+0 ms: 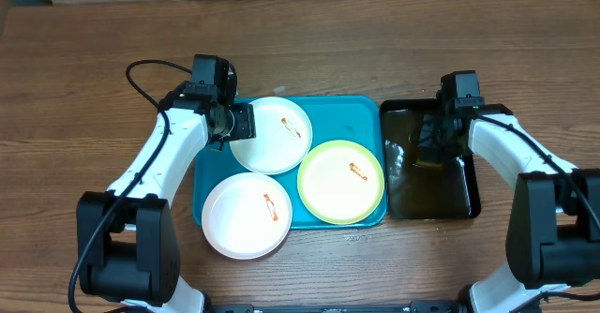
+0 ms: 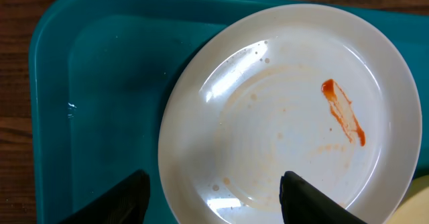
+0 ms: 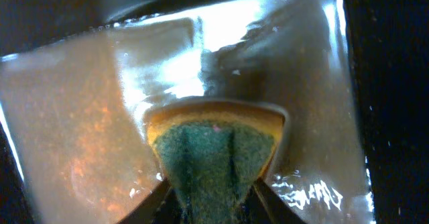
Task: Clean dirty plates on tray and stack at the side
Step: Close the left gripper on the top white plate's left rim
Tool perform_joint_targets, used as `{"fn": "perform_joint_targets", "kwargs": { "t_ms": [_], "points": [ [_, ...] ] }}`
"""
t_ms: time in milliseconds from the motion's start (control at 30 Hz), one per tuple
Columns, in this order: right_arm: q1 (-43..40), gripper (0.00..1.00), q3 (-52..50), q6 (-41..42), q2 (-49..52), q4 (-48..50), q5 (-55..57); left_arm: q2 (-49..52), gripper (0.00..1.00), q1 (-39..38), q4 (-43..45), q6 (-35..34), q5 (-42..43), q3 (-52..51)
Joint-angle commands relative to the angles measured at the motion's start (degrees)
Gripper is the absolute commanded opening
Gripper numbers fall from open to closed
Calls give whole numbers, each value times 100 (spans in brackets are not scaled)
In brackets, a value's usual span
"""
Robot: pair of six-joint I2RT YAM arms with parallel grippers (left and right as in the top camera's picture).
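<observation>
The turquoise tray [image 1: 356, 111] holds three dirty plates, each with an orange-red smear. One white plate [image 1: 272, 135] is at the back, another white plate [image 1: 247, 215] overhangs the front left corner, and a yellow plate with a green rim [image 1: 340, 182] is at the right. My left gripper [image 1: 234, 124] is open at the back white plate's left edge. In the left wrist view its jaws [image 2: 214, 200] straddle the rim of that plate [image 2: 288, 117], above the tray [image 2: 100, 83]. My right gripper [image 1: 439, 137] is shut on a green and yellow sponge [image 3: 214, 150].
A smaller black tray [image 1: 469, 201] with murky water stands right of the turquoise tray, and the right gripper [image 3: 211, 204] holds the sponge over its wet floor [image 3: 301, 83]. Bare wooden table [image 1: 309, 51] lies all around.
</observation>
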Motion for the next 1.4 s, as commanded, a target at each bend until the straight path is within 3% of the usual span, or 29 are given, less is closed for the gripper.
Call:
{"fn": "perform_joint_targets", "kwargs": {
  "t_ms": [0,433,567,767,933,1200,1300,1367],
  "points": [
    [22,27,52,9,-4,24,-11,81,63,-4,52,52,-39,-46],
    [22,28,52,4,-4,28,-9,693,55,22,299,55,-61,-44],
    [22,28,50,7,-4,28,-9,682,48,24,339,57,-61,-15],
    [22,28,50,4,-4,28,-9,682,50,24,345,79,-59,24],
    [22,29,50,4,-4,28,-9,678,53,37,-162,111,-63,457],
    [22,29,50,4,-4,28,-9,684,50,90,-800,160,-909,752],
    [22,29,50,7,-4,28,-9,684,38,83,-861,55,-911,629],
    [22,29,50,4,-4,28,-9,695,39,81,-660,2,-914,369]
  ]
}}
